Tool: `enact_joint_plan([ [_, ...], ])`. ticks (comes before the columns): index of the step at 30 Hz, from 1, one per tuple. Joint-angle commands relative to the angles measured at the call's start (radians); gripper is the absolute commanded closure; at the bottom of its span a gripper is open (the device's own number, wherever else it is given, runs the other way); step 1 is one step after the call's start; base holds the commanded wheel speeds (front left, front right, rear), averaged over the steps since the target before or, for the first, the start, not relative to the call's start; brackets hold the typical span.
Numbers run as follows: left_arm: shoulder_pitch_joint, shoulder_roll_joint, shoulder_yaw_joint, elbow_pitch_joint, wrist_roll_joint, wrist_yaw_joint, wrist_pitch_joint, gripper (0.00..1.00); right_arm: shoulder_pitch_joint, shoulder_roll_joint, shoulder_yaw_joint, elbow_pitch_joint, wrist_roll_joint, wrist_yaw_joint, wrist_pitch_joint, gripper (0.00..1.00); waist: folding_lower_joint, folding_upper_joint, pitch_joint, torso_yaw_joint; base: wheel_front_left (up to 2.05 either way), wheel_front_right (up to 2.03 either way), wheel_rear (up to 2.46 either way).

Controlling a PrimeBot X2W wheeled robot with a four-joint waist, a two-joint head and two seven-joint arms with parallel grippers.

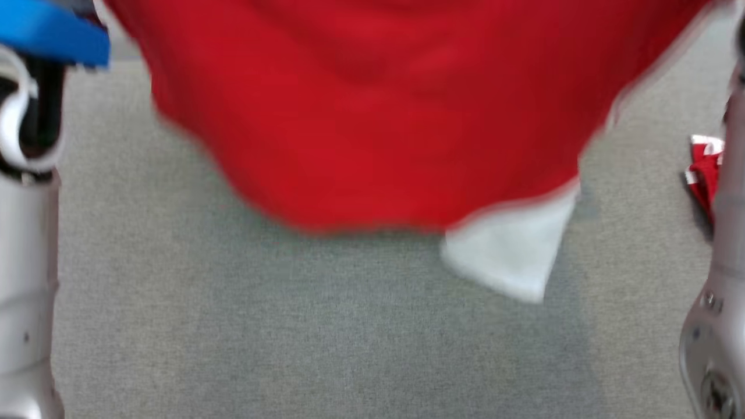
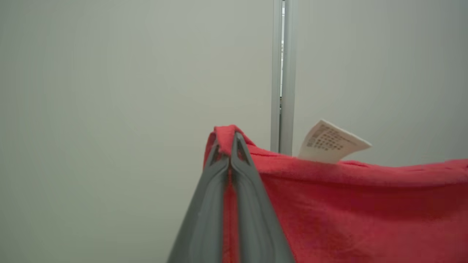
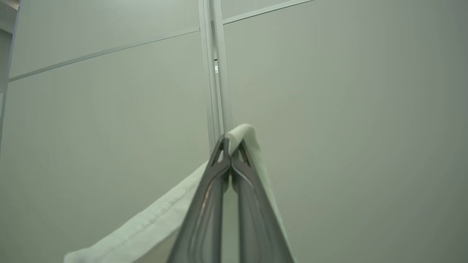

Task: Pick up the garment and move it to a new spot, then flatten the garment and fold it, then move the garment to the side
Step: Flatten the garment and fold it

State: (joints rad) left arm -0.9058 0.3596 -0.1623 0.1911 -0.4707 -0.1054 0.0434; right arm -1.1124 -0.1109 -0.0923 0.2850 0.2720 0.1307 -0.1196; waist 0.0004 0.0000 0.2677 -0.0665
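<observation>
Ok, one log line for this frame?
phase: garment held up over grey surface | left fingers: shut on red edge near label | right fingers: shut on white edge

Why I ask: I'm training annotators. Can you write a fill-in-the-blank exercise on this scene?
1. The left gripper is shut on a ____ part of the garment.
2. The right gripper is shut on a ____ part of it.
3. A printed label sticks up from the garment's edge in the ____ wrist view.
4. Below the hanging garment lies a surface coloured ____.
Missing words: red; white; left; grey.
</observation>
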Motion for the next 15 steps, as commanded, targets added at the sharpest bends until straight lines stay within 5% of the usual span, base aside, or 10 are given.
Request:
enact_joint_plan([
  [1,-0.054,-0.012,0.004,0.038,0.01,0.007,-0.032,1.0,-0.062,0.004,-0.032,0.031,-0.018,0.0,-0.03,1.0,-0.0004,0.0,0.032,0.015,0.0,0.0,0.0],
  [8,-0.193,-0.054,0.001,0.222,0.03,-0.001,-0.2,1.0,-0.205,0.015,-0.095,0.137,-0.067,0.0,-0.12,1.0,-0.0004,0.0,0.069,-0.002,0.0,0.0,0.0],
  [15,0.018,-0.073,0.012,0.401,-0.007,-0.01,-0.288,1.0,0.057,0.027,-0.055,0.125,0.017,0.0,-0.142,1.0,-0.0004,0.0,0.069,-0.024,0.0,0.0,0.0],
])
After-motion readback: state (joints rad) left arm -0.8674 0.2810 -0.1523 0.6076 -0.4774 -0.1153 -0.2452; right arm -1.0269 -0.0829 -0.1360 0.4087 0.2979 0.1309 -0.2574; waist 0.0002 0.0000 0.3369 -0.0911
